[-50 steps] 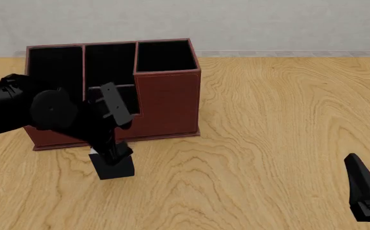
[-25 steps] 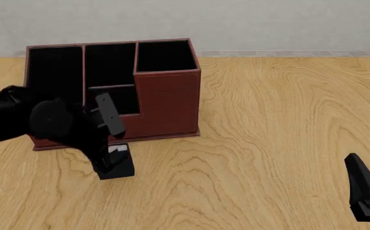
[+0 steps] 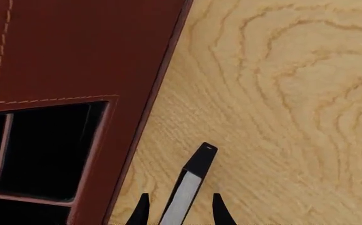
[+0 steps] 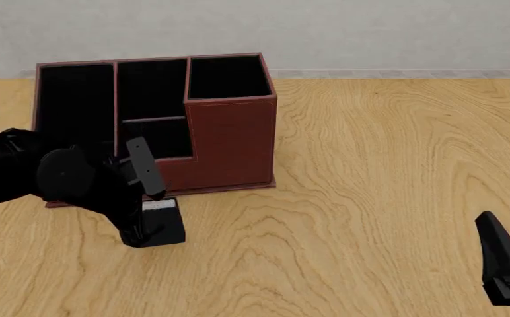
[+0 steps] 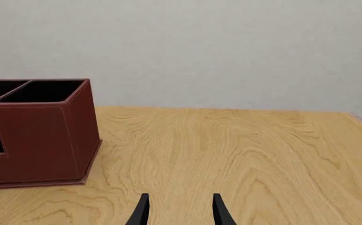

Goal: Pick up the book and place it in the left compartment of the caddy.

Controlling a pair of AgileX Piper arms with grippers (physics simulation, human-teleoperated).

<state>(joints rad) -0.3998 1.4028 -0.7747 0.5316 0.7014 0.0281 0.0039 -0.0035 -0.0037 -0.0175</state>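
book (image 4: 165, 224), small, black-covered with a white page edge, stands on the desk (image 4: 378, 172) just in front of the caddy's (image 4: 228, 142) low front wall, close to it but apart from it. in the left wrist view the book (image 3: 190, 185) shows edge-on, its white pages running up between the two fingertips of the left gripper (image 3: 177, 211), one black finger on each side of it; whether the pads actually press the covers cannot be told from here, since thin slivers of desk seem to show on both sides. in the front view the left gripper (image 4: 145, 221) comes down onto the book from the caddy's left end, the arm's dark bulk covering part of the caddy's lower front.

the caddy is reddish-brown with black interiors; the left compartment (image 4: 74, 92), long and full-depth, lies at the end opposite the tall square section (image 4: 228, 76).

the right gripper (image 5: 177, 211) hangs well to the right of the caddy, its fingers spread with bare desk between them and nothing held; in the front view only its dark tip (image 4: 502, 261) shows.
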